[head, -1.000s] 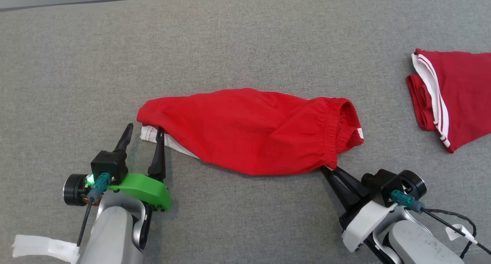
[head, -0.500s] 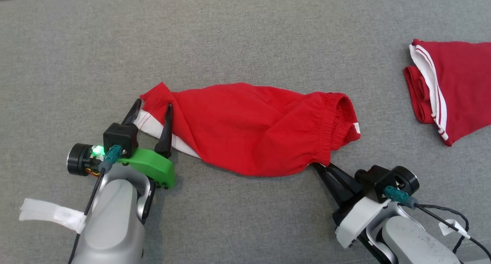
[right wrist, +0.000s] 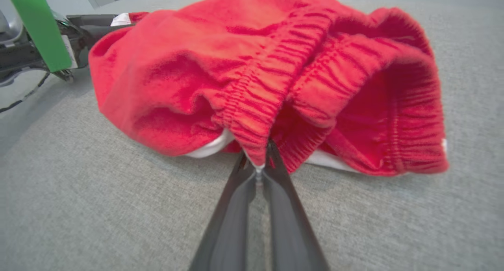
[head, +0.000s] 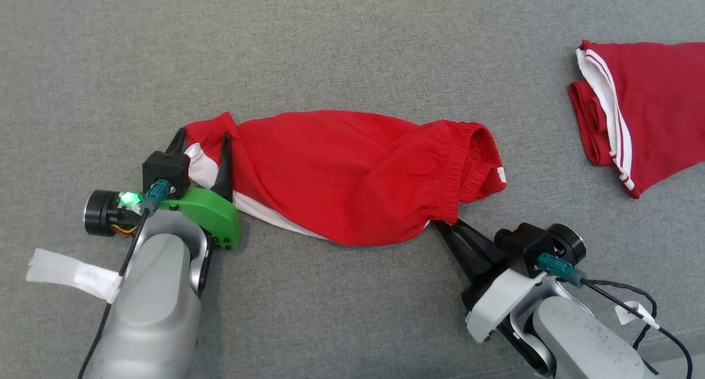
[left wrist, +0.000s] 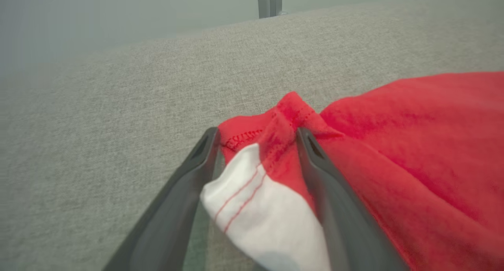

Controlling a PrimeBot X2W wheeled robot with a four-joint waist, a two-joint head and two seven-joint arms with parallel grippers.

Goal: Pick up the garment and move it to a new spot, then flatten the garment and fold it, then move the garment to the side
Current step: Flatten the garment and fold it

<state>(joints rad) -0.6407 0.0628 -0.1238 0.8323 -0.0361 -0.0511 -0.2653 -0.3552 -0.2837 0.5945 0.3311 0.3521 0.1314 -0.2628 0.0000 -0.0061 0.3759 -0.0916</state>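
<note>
Right pincer (head: 443,227) clenched the garment's (head: 352,169) waistband (head: 460,169), but the hem (head: 205,167) sat loose inside the released left pincer (head: 201,143), so it could've slipped out.

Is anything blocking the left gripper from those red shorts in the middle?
Nothing visible does. The left gripper stands open around the red shorts' white-trimmed corner; the right gripper is shut on their waistband.

2nd red garment (head: 661,109), folded, w/ white stripes, far R on grey fabric surface (head: 352,37).
</note>
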